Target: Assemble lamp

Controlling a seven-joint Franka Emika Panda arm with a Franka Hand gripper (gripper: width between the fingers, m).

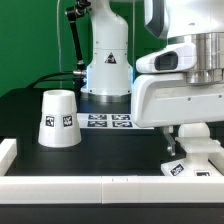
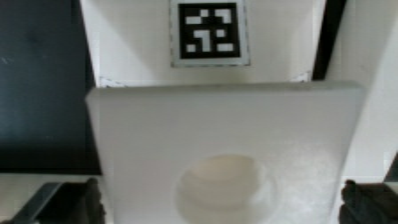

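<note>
The stepped square lamp base [image 1: 197, 163] lies at the front of the exterior view's right, by the white rim. In the wrist view the base [image 2: 214, 120] fills the picture, with a square tag at its far end and a round socket near me. My gripper [image 2: 214, 205] straddles it, a dark finger [image 2: 64, 203] to each side, not shut on it. In the exterior view my gripper [image 1: 193, 148] hangs right over the base. The cone shade [image 1: 59, 118] stands upright at the left. The bulb is in the base's socket.
The marker board [image 1: 108, 121] lies flat behind the middle of the table, before the big white robot pedestal [image 1: 108, 62]. A low white rim [image 1: 90, 185] runs along the front edge and turns up the left side.
</note>
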